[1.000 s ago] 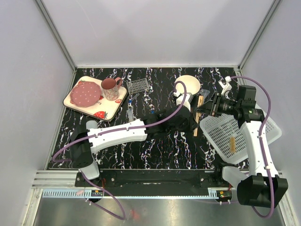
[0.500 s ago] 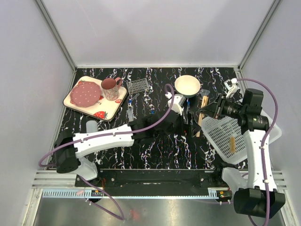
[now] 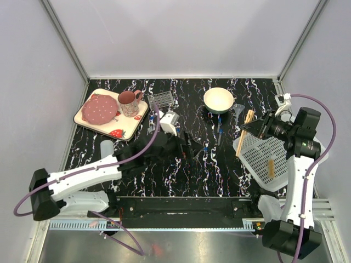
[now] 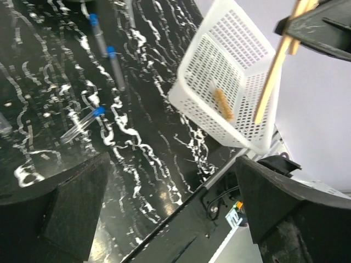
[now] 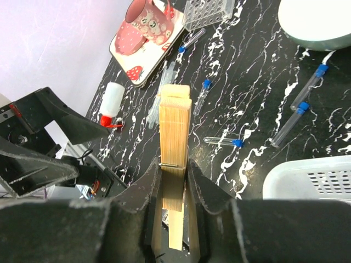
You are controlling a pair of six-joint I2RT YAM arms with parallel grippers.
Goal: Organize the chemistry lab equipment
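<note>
My right gripper [image 3: 259, 127] [image 5: 174, 165] is shut on a tan wooden stick [image 3: 244, 132] [image 5: 174, 118], holding it in the air over the left edge of the white basket [image 3: 258, 154]. The stick [image 4: 272, 82] also hangs in front of the basket [image 4: 230, 52] in the left wrist view. My left gripper [image 3: 193, 147] [image 4: 175, 211] is open and holds nothing, above the table's middle. Several blue-capped tubes [image 3: 218, 133] [image 4: 82, 123] [image 5: 222, 142] lie loose on the black table. A clear funnel [image 3: 238, 109] sits by the bowl.
A tan piece [image 3: 270, 167] lies inside the basket. A clear tube rack [image 3: 160, 99] and a cream bowl [image 3: 218, 99] stand at the back. The tray [image 3: 122, 131] with dotted plate and pink mug is back left. A white red-tipped bottle [image 3: 106, 148] lies near the left edge.
My left gripper has opened, let go of the stick and drawn back left to the table's middle. The right gripper has carried the stick right, towards the basket.
</note>
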